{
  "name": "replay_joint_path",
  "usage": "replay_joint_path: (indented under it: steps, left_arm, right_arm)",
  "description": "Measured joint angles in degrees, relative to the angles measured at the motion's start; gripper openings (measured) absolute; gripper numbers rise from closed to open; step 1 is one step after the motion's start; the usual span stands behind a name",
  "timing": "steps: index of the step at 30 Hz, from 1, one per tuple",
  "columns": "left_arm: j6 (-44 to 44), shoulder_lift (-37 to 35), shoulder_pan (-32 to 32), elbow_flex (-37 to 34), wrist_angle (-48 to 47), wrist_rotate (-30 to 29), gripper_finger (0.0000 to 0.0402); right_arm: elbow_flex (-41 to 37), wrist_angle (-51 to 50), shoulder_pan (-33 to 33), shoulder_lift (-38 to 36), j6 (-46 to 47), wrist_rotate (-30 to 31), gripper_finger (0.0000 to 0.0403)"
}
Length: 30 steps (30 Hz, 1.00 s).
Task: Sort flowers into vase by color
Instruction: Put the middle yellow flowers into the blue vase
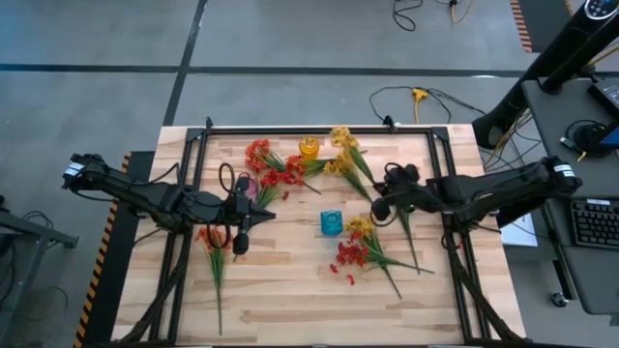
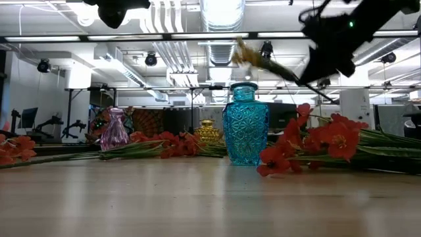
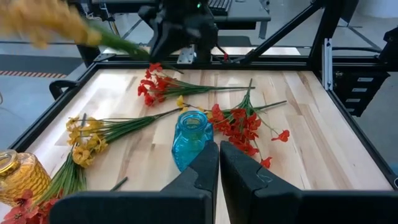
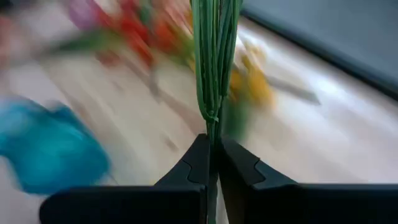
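**Right gripper lifts a yellow sprig above the table**

The right gripper (image 1: 379, 207) is up off the table (image 1: 290, 300), right of centre, its fingers (image 4: 198, 163) pinched together on the green stems of a yellow sprig (image 4: 214, 56). In the low view that sprig (image 2: 263, 64) hangs tilted in the air above the blue vase (image 2: 245, 125), its blooms toward the table's middle.

The left gripper (image 1: 239, 244) hovers over the left half of the table, fingers (image 3: 202, 171) pressed together with nothing between them, pointing toward the blue vase (image 3: 189, 138).

Three vases stand on the table: the blue one (image 1: 331, 222) near the middle, a yellow vase (image 1: 309, 147) close to the far edge, and a pink vase (image 1: 246, 184) left of centre, just beside the left gripper's arm.

Flowers lie loose on the wood. A bunch of red sprigs (image 1: 271, 169) lies between the pink and yellow vases. Yellow sprigs (image 1: 345, 155) lie just right of the yellow vase, near the far edge. A mixed cluster of red and yellow sprigs (image 1: 360, 246) lies right of the blue vase, toward the near edge. One red sprig (image 1: 215, 256) lies at the left side, its stem running toward the near edge.
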Motion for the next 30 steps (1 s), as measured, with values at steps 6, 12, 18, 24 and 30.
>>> replay_joint_path:
  steps: [6,12,18,24,30]
  left_arm:
    - [0.02,-0.02,0.0,0.0,0.0,0.0,0.0]
    - [0.01,-0.02,0.01,0.0,0.2,-0.01,0.0]
    - [0.0,-0.02,0.01,0.0,0.6,0.0,0.0]
    - [-0.02,0.0,0.0,0.0,0.68,0.0,0.0]
    - [-0.02,0.0,0.02,0.0,0.66,0.0,0.0]
  right_arm:
    - [-6.59,39.46,4.05,0.44,-17.68,0.41,0.0013]
    - [-18.12,88.87,6.55,12.01,-30.26,-7.81,0.0013]
    - [-19.04,108.37,6.59,26.09,-32.43,-10.64,0.0013]
    - [-14.17,111.05,6.59,34.58,-33.23,-11.15,0.0013]
    - [-12.45,111.26,6.72,37.14,-33.31,-12.38,0.0013]
